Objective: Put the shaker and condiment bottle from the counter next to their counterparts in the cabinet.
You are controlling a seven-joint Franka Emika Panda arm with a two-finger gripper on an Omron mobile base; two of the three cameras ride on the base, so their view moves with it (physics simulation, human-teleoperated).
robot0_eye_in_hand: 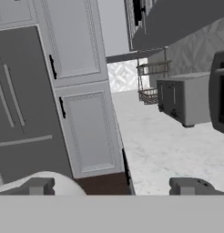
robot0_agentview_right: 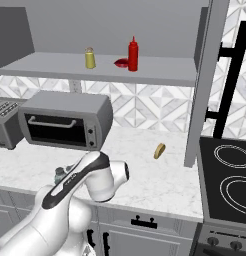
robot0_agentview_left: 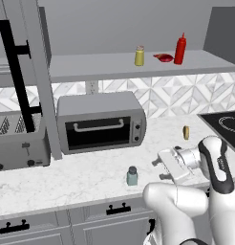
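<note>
A: Where's the shaker [robot0_agentview_left: 132, 176]?
B: On the worktop [robot0_agentview_left: 86, 177], upright, near the front edge, in front of the toaster oven [robot0_agentview_left: 101, 121]. In the right base view its cap [robot0_agentview_right: 59, 173] and part of its body peek out beside the arm.

A: And the red bottle [robot0_agentview_left: 180, 49]?
B: Upright on the cabinet shelf [robot0_agentview_left: 114, 64], right beside the flat red thing [robot0_agentview_left: 164, 58]. The yellow shaker [robot0_agentview_left: 139, 56] stands on the same shelf, apart to the left of them.

A: The hand [robot0_agentview_left: 163, 167]?
B: Low over the worktop, right of the blue-grey shaker, near it but not touching. Jaws spread fully wide, nothing between them. In the hand view both fingertips [robot0_eye_in_hand: 39, 185] sit far apart at the bottom, looking along the worktop toward a toaster [robot0_eye_in_hand: 183, 99] and tall cupboard doors [robot0_eye_in_hand: 84, 123].

A: Cabinet door?
B: The door [robot0_agentview_left: 28, 72] with the long black bar handle [robot0_agentview_left: 16, 76] stands swung open at the left of the shelf.

A: Anything else on the worktop?
B: A small yellowish item [robot0_agentview_left: 186, 132] lies near the stove [robot0_agentview_left: 224, 125], well apart from the shaker. A grey toaster [robot0_agentview_left: 19, 141] sits left of the oven.
</note>
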